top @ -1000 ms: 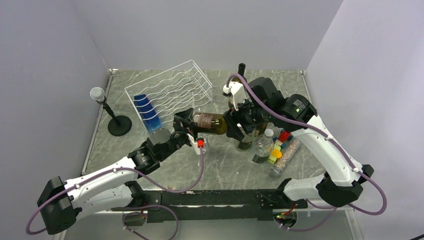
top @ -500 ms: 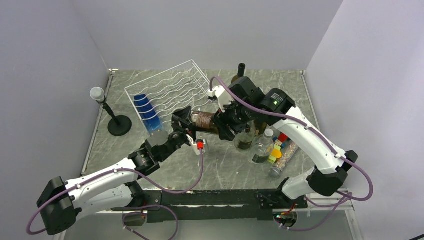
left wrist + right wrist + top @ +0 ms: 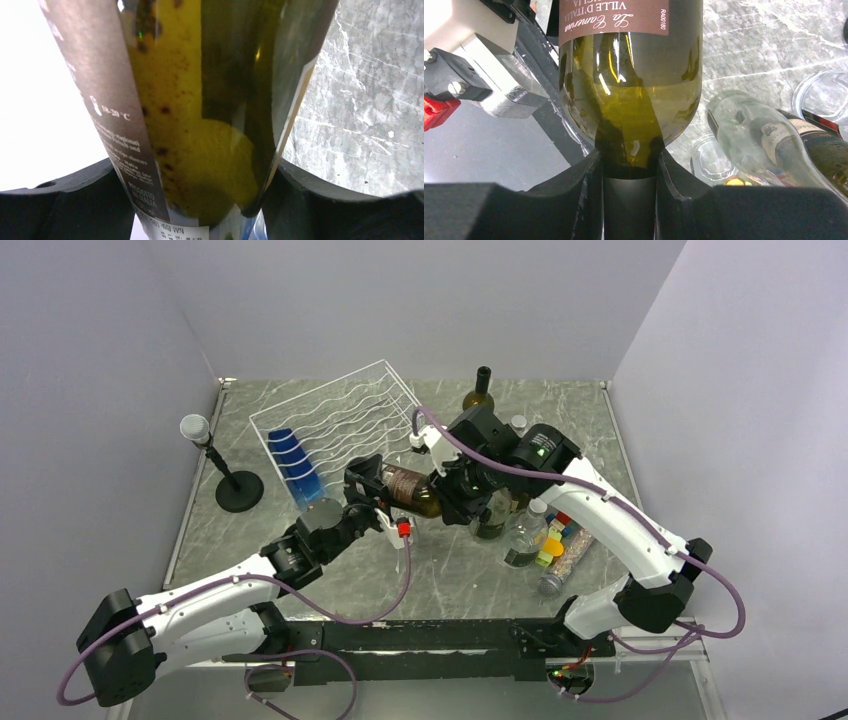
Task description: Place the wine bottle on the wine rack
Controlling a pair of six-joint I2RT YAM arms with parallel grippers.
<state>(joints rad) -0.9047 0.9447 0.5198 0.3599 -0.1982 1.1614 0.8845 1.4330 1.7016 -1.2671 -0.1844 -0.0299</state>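
We hold the bottle (image 3: 408,488) level above the tabletop (image 3: 450,570), at the rack's (image 3: 340,420) four o'clock. The left tool (image 3: 368,488) pinches its body and the right tool (image 3: 452,492) its neck. If either pulls or releases out of step, the glass could twist free and drop.

One wine rack (image 3: 338,422), one microphone stand (image 3: 239,492). Three dark bottles (image 3: 482,392) at least, counting the wine bottle (image 3: 412,491); at least two clear bottles (image 3: 523,538).
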